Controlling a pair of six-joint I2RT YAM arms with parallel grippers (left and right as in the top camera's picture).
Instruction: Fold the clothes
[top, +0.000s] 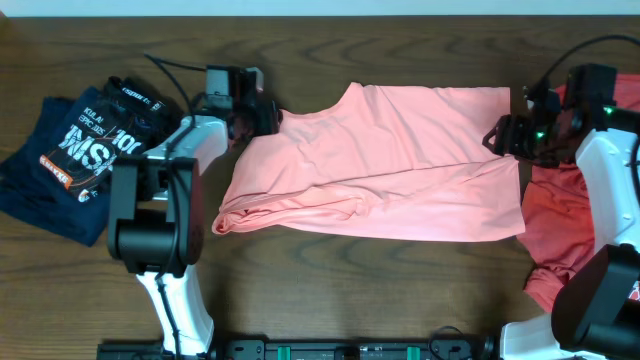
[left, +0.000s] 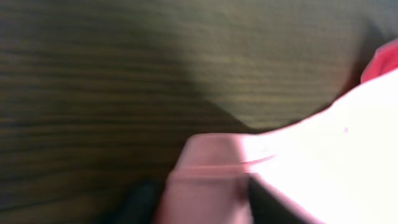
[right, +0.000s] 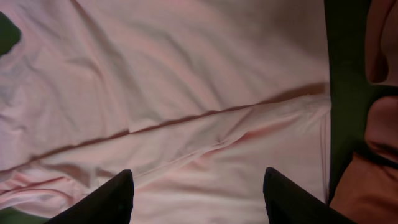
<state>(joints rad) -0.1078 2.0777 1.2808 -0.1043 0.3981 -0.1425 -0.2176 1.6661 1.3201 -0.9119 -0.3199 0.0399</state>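
The T-shirt (top: 380, 165) is spread mid-frame, half doubled. The right gripper (top: 498, 136) is held open over its right edge. The left gripper (top: 262, 116), upper left, is not clenched. Both edges should be pinched evenly.

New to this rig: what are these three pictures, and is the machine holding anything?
Two robot arms work at a wooden table. One picture looks down from above; the others come from a camera on each wrist. A salmon-pink T-shirt lies in the middle, partly folded, a navy T-shirt by the left arm, a red T-shirt by the right. The right fingers stand open over the pink cloth. The left fingers sit at its edge; they are not closed on it.
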